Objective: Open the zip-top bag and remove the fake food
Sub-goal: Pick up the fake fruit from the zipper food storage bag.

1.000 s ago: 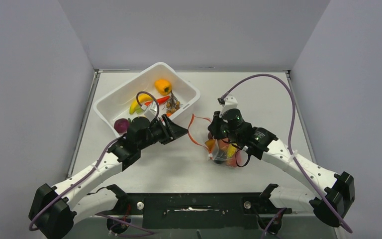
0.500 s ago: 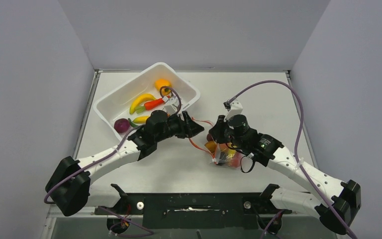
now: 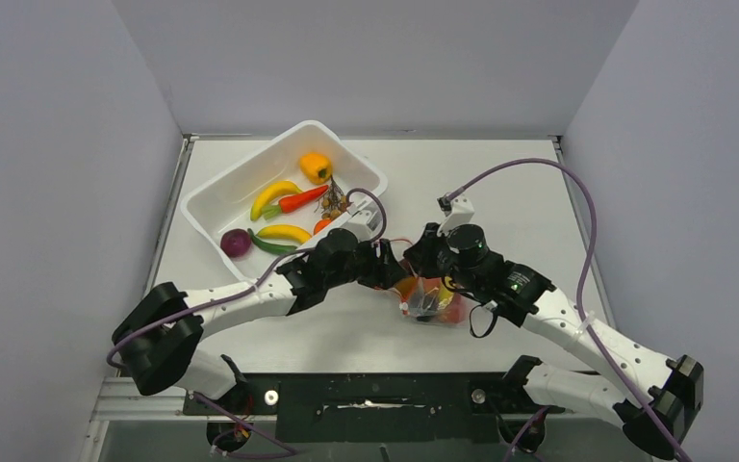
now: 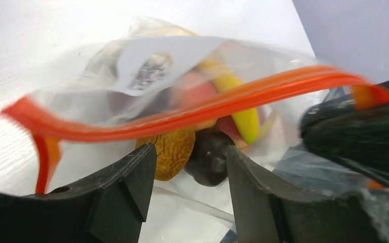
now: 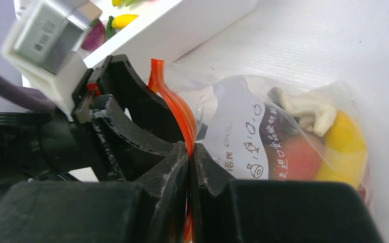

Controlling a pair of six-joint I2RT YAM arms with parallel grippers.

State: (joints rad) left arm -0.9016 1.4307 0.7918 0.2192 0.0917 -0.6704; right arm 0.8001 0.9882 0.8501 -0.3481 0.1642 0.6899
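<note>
The clear zip-top bag (image 3: 430, 300) lies mid-table with its red-orange zip strip (image 4: 192, 106) gaping open. Inside show a brown kiwi (image 4: 172, 152), a dark plum (image 4: 210, 158), a yellow banana (image 4: 235, 109) and a reddish piece (image 5: 299, 157). My right gripper (image 5: 189, 152) is shut on the zip strip (image 5: 174, 109) and holds that edge up. My left gripper (image 4: 190, 172) is open, its jaws at the bag's mouth with the kiwi and plum just ahead between them. In the top view the left gripper (image 3: 392, 272) meets the right gripper (image 3: 425, 258) over the bag.
A white tub (image 3: 214, 199) at the back left holds a yellow pepper (image 3: 316, 167), bananas (image 3: 271, 197), an orange-red carrot (image 3: 302, 201), a purple plum (image 3: 236, 243) and other pieces. Grey walls enclose the table. A purple cable loops over the right arm.
My left arm has swung right from the tub to the bag's open mouth. My right gripper has kept its hold on the zip strip, shifting slightly right.
</note>
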